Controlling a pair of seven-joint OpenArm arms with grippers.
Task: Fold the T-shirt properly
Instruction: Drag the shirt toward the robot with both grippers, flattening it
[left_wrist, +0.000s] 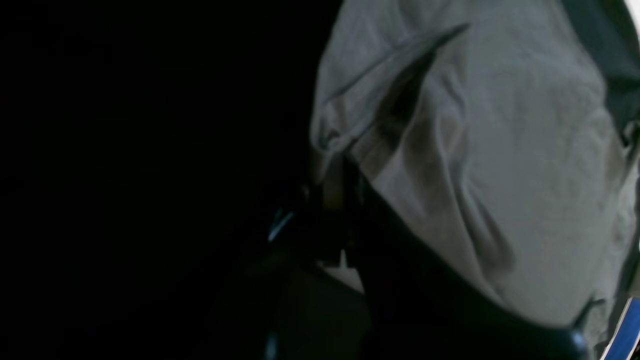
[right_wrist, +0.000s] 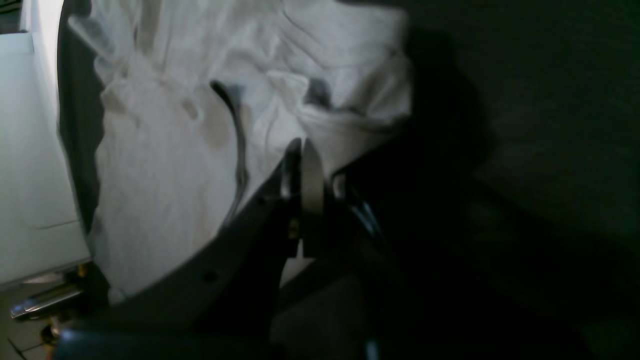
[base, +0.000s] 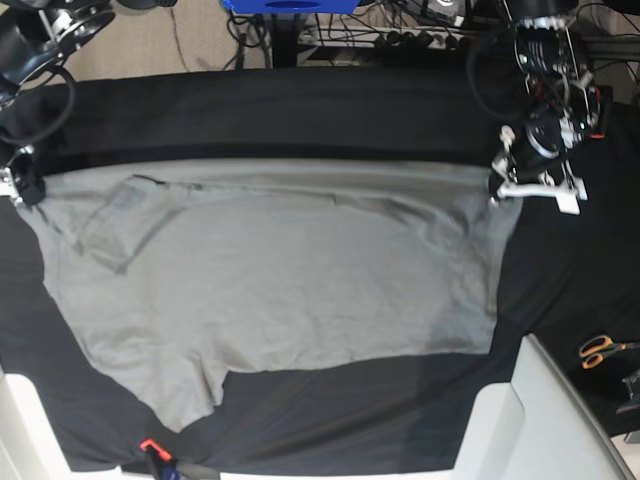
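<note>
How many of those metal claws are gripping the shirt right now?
2. The left gripper pinches the T-shirt at its far corner on the base view's right; the right gripper pinches the opposite far corner, on that view's left.

The table (base: 560, 290) is covered by 1 black cloth (base: 330, 110). The T-shirt (base: 290, 280) lies spread on it. Orange-handled scissors (base: 600, 350), apparently, rest near the edge.

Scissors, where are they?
In the base view, the scissors lie at the far right on the black cloth, right of the T-shirt.
</note>
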